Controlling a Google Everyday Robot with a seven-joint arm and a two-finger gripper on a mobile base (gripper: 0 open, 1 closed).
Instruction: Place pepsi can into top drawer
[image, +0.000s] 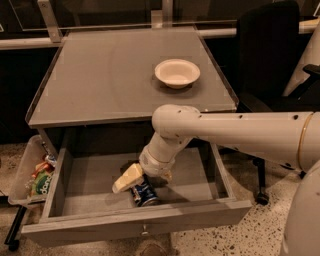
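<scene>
We see the top drawer (53, 194) pulled out toward us beneath the grey cabinet top (115, 75), its plain grey inside exposed and a small metal knob (145, 230) centred on the front panel. The pepsi can (145, 194) is inside the drawer. It is tipped over near the front wall, slightly left of the middle, with one silver end facing the near side.

The robot's white arm (230, 132) comes in from the right, bends at a rounded joint over the drawer's far edge, and angles down into it. The gripper (135, 183) is low in the drawer, right at the can and touching its upper left side. It is open, not clamped on the can.

On the cabinet top a white bowl (177, 73) sits right of centre, well apart from the drawer. To the left of the drawer, a clear plastic bin (23, 172) holds colourful snack packets (41, 179). A black chair (265, 55) stands on the far right, over a speckled floor (220, 240).
</scene>
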